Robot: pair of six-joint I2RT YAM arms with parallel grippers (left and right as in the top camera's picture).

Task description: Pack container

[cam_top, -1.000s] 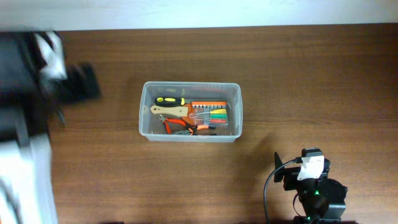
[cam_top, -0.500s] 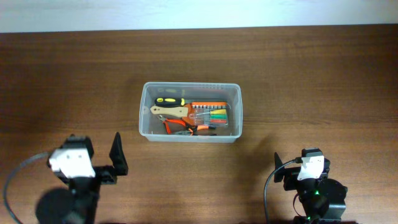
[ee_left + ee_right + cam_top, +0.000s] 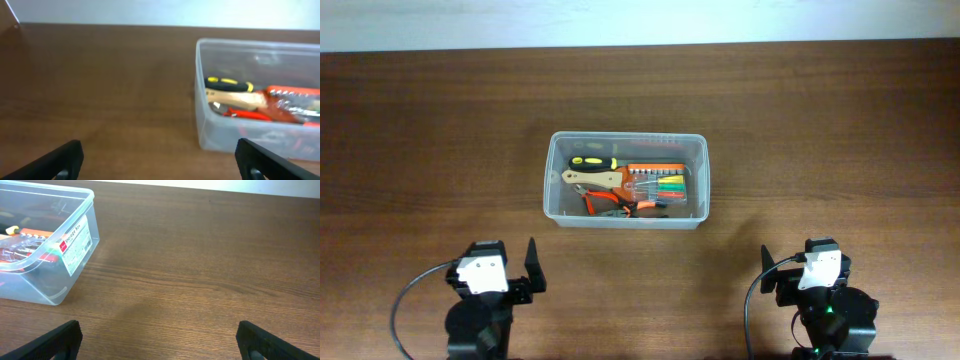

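Observation:
The clear plastic container (image 3: 626,180) stands at the table's middle and holds a yellow-and-black screwdriver (image 3: 592,161), a wooden-handled tool, orange pliers (image 3: 610,205) and a small case of coloured screwdrivers (image 3: 657,186). It also shows in the left wrist view (image 3: 260,95) and the right wrist view (image 3: 45,245). My left gripper (image 3: 161,162) is open and empty, raised well above the table at the front left, apart from the container. My right gripper (image 3: 160,342) is open and empty at the front right, over bare wood.
The brown wooden table (image 3: 820,130) spreads around the container. A pale wall edge (image 3: 640,20) runs along the back. Both arm bases sit at the front edge, left (image 3: 480,320) and right (image 3: 830,315).
The left arm has swung in from the far left and settled at the front left, near the table's front edge. The right arm and the container have not moved.

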